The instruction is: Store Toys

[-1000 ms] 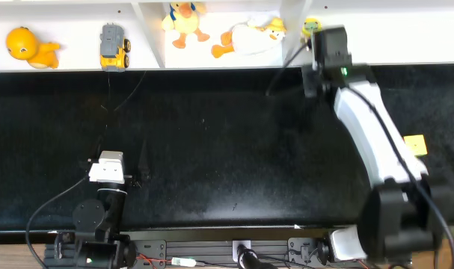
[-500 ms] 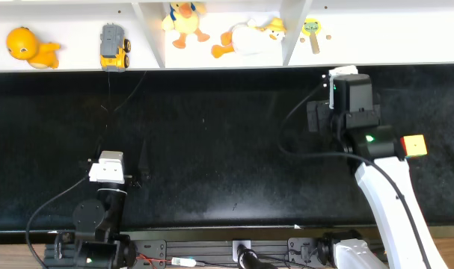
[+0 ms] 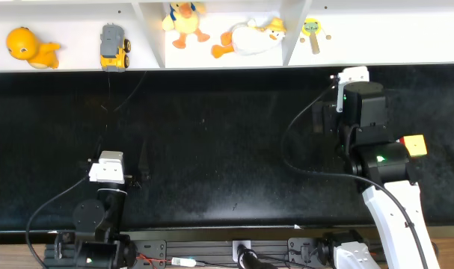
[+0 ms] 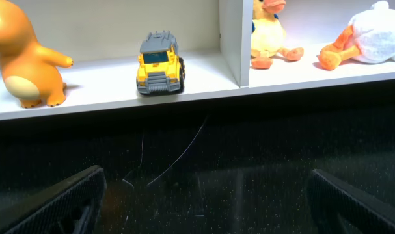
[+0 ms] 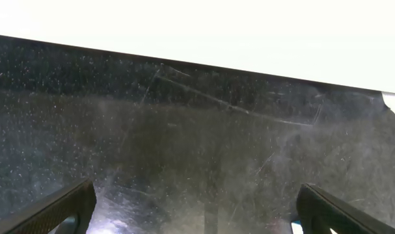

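Across the frame's top, shelf (image 3: 69, 63) holding an orange figure (image 3: 31, 45), yellow truck (image 3: 114, 46), plush ducks (image 3: 185, 22). Lower left: left gripper (image 4: 207, 201) spread wide, empty. Right of centre: right gripper (image 5: 194, 208) equally wide, nothing held. Far right, coloured cube (image 3: 414, 144) on the counter (image 3: 212, 149) just beside that arm — probably knocked or shoved away if swung carelessly.
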Tool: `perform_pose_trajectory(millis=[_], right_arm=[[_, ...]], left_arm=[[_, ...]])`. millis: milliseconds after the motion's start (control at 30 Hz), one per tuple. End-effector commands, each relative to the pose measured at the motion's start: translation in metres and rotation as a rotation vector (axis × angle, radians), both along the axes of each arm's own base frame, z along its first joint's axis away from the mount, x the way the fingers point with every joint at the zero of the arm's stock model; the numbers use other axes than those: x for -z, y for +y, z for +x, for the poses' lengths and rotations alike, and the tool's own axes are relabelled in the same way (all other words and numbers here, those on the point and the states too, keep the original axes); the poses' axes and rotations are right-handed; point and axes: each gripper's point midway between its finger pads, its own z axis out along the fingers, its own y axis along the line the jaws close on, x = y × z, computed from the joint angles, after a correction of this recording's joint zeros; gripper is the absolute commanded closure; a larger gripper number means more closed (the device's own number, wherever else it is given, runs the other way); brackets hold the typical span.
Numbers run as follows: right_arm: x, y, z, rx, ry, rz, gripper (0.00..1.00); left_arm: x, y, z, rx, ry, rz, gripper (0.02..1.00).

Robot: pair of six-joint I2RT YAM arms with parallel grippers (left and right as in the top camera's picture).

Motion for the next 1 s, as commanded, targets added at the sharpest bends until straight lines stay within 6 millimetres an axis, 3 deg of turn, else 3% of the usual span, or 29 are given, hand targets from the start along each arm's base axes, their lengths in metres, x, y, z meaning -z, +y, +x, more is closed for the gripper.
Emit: perform_pose_trajectory(millis=[33, 367, 533, 700, 1000], right_arm=[[-0.004, -0.001, -0.001, 0.004, -0.017, -0.001, 0.003], [-0.002, 0.000, -0.002, -0.002, -0.009, 0.007, 0.003], [0.028, 0.000, -0.010, -0.177, 0.082, 0.013, 0.003], [0.041, -0.045, -0.016, -0.077, 0.064, 0.150, 0.003], [0.065, -0.120, -0.056, -0.006, 0.109, 0.098, 0.005]], left_arm=[[-0.001, 0.002, 0.000, -0.007, -0.008, 0.018, 0.020], [-0.001, 0.002, 0.000, -0.007, -0.008, 0.018, 0.020], [-0.001, 0.002, 0.000, -0.007, -0.008, 0.018, 0.020], [-0.001, 0.002, 0.000, -0.007, -0.008, 0.018, 0.025], [-0.001, 0.002, 0.000, -0.007, -0.008, 0.018, 0.020]])
